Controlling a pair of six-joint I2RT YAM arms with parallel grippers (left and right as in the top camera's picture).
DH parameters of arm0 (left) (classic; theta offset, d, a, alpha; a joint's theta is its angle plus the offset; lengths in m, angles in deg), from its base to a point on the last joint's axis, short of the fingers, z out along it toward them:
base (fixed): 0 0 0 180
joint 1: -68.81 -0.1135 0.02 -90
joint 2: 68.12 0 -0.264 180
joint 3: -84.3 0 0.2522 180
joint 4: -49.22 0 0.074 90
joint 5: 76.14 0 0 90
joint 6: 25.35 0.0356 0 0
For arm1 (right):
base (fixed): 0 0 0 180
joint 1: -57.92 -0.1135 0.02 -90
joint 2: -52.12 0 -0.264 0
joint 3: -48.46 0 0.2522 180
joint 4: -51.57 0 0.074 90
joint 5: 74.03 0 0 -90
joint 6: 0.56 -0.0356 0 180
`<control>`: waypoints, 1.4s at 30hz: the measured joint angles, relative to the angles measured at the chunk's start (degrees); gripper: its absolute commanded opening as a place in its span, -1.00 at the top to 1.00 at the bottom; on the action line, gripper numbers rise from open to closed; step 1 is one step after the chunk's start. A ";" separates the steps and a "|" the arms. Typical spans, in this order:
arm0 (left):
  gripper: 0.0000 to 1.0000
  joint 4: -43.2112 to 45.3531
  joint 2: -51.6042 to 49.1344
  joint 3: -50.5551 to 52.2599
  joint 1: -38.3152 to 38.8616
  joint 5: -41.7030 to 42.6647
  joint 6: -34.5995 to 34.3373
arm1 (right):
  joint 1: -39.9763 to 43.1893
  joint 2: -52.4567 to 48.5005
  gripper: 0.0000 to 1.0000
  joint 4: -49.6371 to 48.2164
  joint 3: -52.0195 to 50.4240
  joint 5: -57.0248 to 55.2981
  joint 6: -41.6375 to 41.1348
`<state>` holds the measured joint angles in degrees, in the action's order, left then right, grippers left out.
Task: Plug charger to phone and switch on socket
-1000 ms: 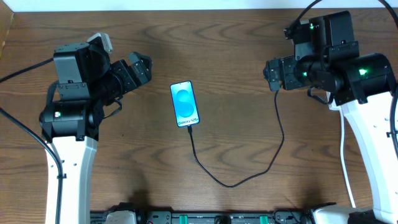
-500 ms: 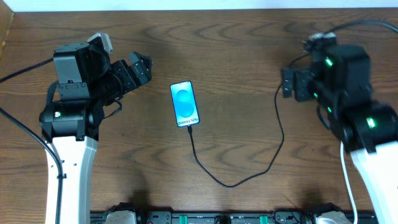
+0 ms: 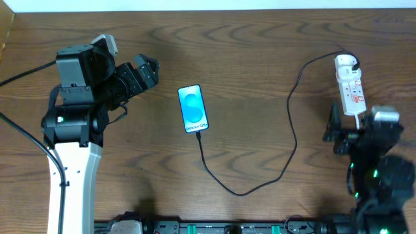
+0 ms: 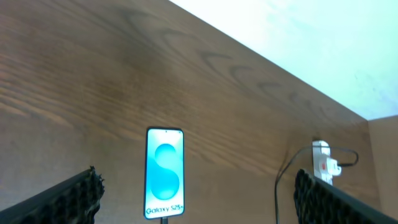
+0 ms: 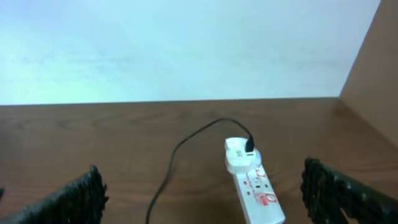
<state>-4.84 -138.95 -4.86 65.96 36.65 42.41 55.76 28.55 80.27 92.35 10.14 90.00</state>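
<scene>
The left gripper (image 4: 199, 198) and right gripper (image 5: 205, 190) were wide open, holding nothing. The black charger (image 3: 244, 194) looped up to the bottom of the phone (image 3: 194, 108) in the middle, whose blue screen said "Galaxy S25". Farther back on the right lay the white socket (image 3: 350, 88) with red marks.

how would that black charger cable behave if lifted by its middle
Probably floppy: the charger cable lies in a loose curve on the table, so it would likely sag either side of a grip. It looks thin and light. Its ends seem to reach the phone and the power strip, so a hard pull might drag the phone.
</scene>
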 measured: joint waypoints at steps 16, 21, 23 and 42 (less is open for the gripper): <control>-0.99 0.02 0.00 0.00 0.00 0.00 0.00 | -1.36 22.08 -0.99 -13.11 -28.63 4.13 0.35; -0.99 0.00 0.00 0.00 0.00 0.00 0.02 | -1.36 22.80 -0.99 -10.78 -29.62 5.55 0.11; -0.98 0.02 0.00 0.00 0.00 0.00 0.00 | -1.36 22.84 -0.98 -10.78 -29.62 5.88 -0.11; -0.98 0.02 0.00 0.00 0.00 0.00 0.00 | -1.36 22.84 -0.98 -10.75 -29.62 6.12 -0.13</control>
<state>-4.82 -138.95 -4.86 65.96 36.65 42.41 54.41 51.39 69.52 62.73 16.26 89.87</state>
